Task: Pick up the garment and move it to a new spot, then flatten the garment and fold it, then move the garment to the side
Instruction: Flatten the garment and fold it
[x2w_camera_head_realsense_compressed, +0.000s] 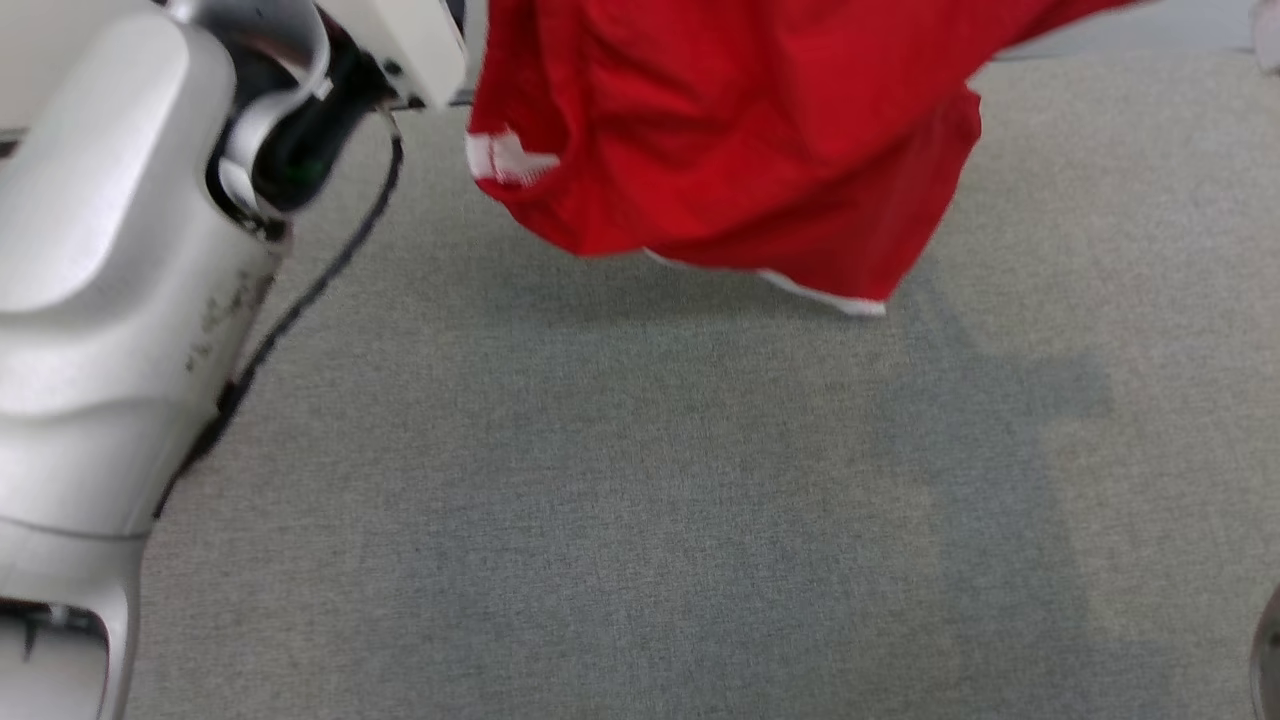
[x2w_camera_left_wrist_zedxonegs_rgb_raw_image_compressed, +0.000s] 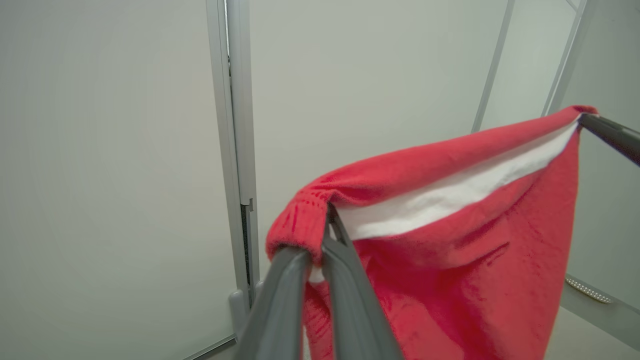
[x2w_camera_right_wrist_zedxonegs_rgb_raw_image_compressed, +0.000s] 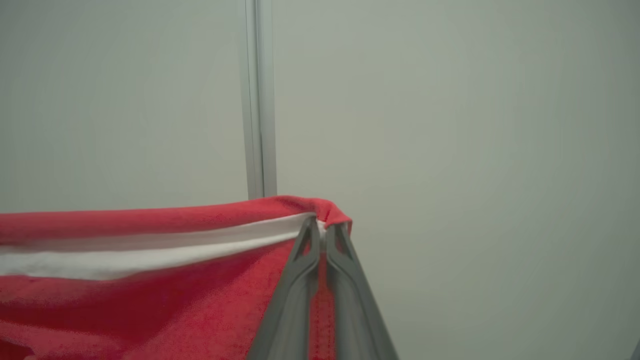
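Grey cloth (x2w_camera_head_realsense_compressed: 640, 520) covers the table top nearest the head camera, and a broad shadow lies across it. At the left edge of the head view stands the pale left forearm (x2w_camera_head_realsense_compressed: 100, 260), with 1 black cable (x2w_camera_head_realsense_compressed: 330, 260) running down beside it.

Beyond the forearm, the red garment (x2w_camera_head_realsense_compressed: 740, 140) hangs in the air over the far part of the table top, right of centre. Its white-trimmed lower hem is at or just above the table top. The picture is blurred, so contact cannot be confirmed.

Left gripper (x2w_camera_left_wrist_zedxonegs_rgb_raw_image_compressed: 320, 240): the 2 dark fingers are pressed together, pinching a ribbed red corner of the garment's upper edge.

Right gripper (x2w_camera_right_wrist_zedxonegs_rgb_raw_image_compressed: 324, 230): the 2 fingers are pressed together, pinching the opposite corner of the same edge. In the left wrist view, this gripper holds that corner at the right edge of the view.

The upper edge spans the 2 grippers. A white band runs along it just below the red fold, and the rest of the cloth drapes downward.

Farthest back are pale wall panels (x2w_camera_right_wrist_zedxonegs_rgb_raw_image_compressed: 475, 125), joined by an upright grey metal post (x2w_camera_left_wrist_zedxonegs_rgb_raw_image_compressed: 235, 125).
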